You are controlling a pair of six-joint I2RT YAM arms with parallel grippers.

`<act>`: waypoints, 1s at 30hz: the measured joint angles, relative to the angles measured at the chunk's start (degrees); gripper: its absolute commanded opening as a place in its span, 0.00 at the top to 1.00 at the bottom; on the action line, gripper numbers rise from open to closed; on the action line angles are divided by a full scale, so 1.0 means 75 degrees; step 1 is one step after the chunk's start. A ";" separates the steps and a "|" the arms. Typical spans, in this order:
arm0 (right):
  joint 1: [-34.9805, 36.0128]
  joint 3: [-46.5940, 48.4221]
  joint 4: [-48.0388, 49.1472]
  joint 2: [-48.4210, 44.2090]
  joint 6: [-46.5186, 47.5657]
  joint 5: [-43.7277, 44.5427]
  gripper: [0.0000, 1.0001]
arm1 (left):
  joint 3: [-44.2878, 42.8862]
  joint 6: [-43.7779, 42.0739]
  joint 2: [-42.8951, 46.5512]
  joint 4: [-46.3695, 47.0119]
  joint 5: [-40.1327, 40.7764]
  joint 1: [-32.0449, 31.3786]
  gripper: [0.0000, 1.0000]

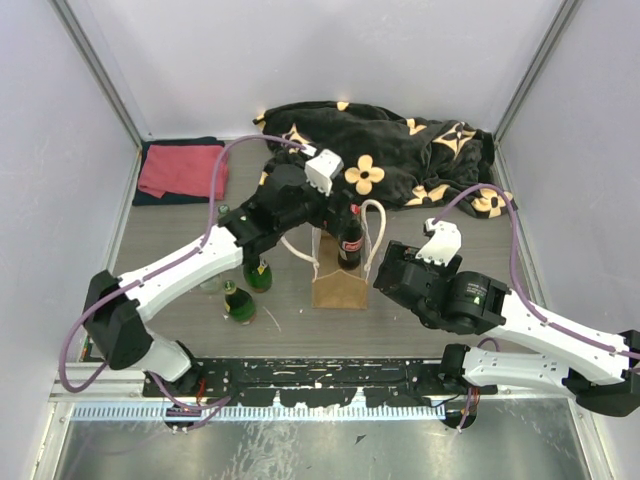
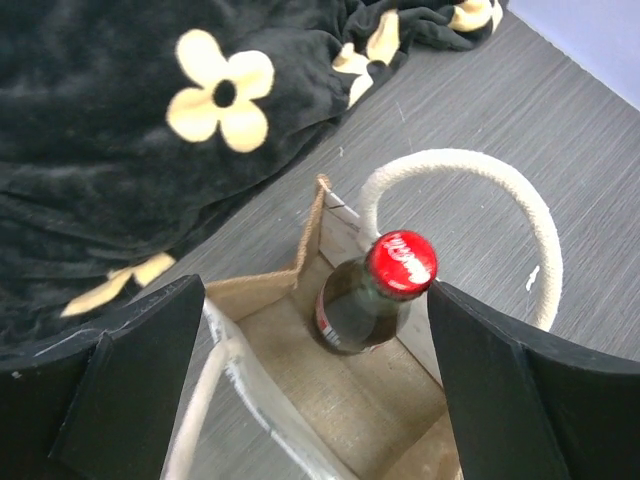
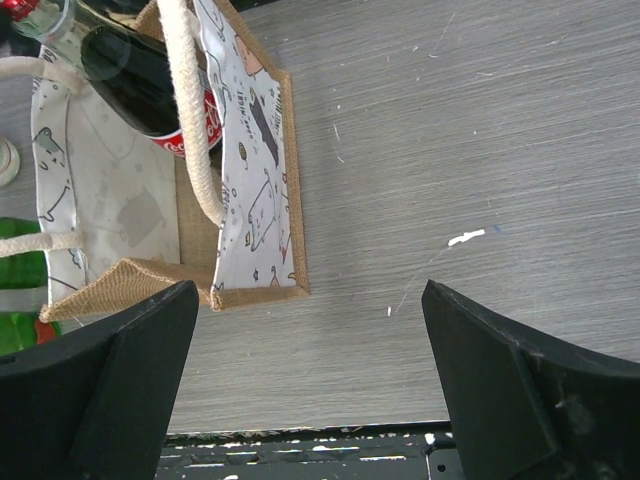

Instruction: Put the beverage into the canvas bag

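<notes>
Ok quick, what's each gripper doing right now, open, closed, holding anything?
Left gripper: open, holding nothing, above the bottle in the canvas bag.
Right gripper: open, empty, beside the bag.

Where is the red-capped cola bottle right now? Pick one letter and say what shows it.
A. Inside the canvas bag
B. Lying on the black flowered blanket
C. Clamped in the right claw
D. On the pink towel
A: the cola bottle sits inside the canvas bag, its red cap poking above the rim, while the left claw is spread open to either side of it.
</notes>
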State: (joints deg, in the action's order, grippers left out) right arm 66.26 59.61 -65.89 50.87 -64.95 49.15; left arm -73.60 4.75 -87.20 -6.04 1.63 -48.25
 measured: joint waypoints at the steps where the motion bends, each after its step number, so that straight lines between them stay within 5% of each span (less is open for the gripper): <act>1: 0.0000 -0.0026 0.0000 -0.0003 -0.0006 0.0000 0.00 | -0.0003 0.0029 0.0119 -0.0102 0.0044 0.0044 0.00; 8: 0.0000 -0.0181 -0.0050 -0.0248 -0.0166 -0.0020 0.00 | 0.0052 0.0187 0.1466 -0.0973 0.0248 0.0641 0.02; 13: 0.0000 -0.0195 -0.0105 -0.0545 -0.0224 -0.0020 0.00 | 0.1326 -0.0023 0.3675 -0.1174 0.0271 0.1265 0.02; 30: 0.0000 -0.0326 -0.0600 -0.0839 -0.0583 -0.0023 0.00 | 0.4022 0.0312 0.8189 -0.3783 0.0146 0.1349 0.00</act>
State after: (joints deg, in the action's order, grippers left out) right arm 66.26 57.17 -70.39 44.58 -69.32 48.97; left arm -43.44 7.09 -25.78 -34.41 2.72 -38.13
